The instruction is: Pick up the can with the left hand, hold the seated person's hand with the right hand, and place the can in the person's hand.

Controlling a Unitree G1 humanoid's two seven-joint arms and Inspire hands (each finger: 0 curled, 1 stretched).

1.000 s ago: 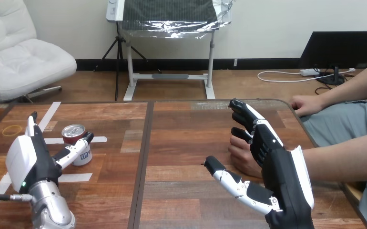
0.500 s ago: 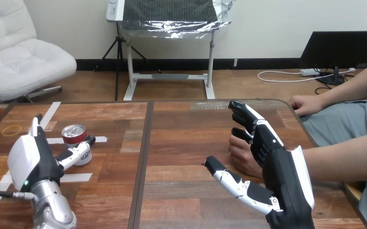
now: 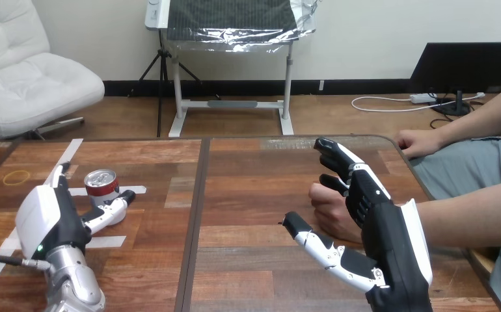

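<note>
A red and white can (image 3: 101, 185) with a silver top stands upright on the table's left half. My left hand (image 3: 49, 218) is open just near and left of it, thumb (image 3: 111, 211) stretched in front of the can's base and fingers rising behind its left side. The person's hand (image 3: 329, 211) rests on the table at the right, its forearm (image 3: 469, 221) coming in from the right edge. My right hand (image 3: 371, 214) is open beside and over that hand, fingers curved along its far side, thumb (image 3: 316, 244) pointing left in front of it.
White tape strips (image 3: 72, 192) mark the wood around the can. A yellow rubber band (image 3: 17, 176) lies at the far left. The person's other hand (image 3: 417, 142) rests past the table's far right corner. A seam (image 3: 194, 221) splits the tabletop.
My left hand has slid right and lower around the can, its thumb now in front of the can's base. The right hand and the person's hand have barely moved.
</note>
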